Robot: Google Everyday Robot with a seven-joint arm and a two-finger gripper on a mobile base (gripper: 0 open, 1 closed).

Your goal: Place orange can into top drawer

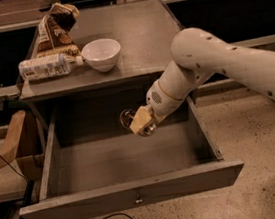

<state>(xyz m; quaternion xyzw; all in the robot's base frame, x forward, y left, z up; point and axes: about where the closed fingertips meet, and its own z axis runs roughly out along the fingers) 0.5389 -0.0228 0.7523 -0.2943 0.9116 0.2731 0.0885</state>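
Gripper [139, 122] hung over the open top drawer [138, 189], fingers clamped on the orange can [126, 118]. Lowering it close to the drawer floor before letting go would likely keep it from rolling.

Gripper [140, 122] hanging inside the pulled-out top drawer [128, 196], the orange can [127, 118] clamped in it.

From where I stand, the gripper sits above the drawer floor toward the back, a little right of the middle, with the can poking out on its left side. The arm [222, 65] comes in from its right, over the drawer's right wall. The drawer front and knob [138, 200] lie nearer than the gripper. Above and behind it is the table top [138, 36]. Up there, left of the gripper, a bowl [101, 54] touches a bottle [48, 66] lying on its side, with a bag [56, 31] behind the bottle.
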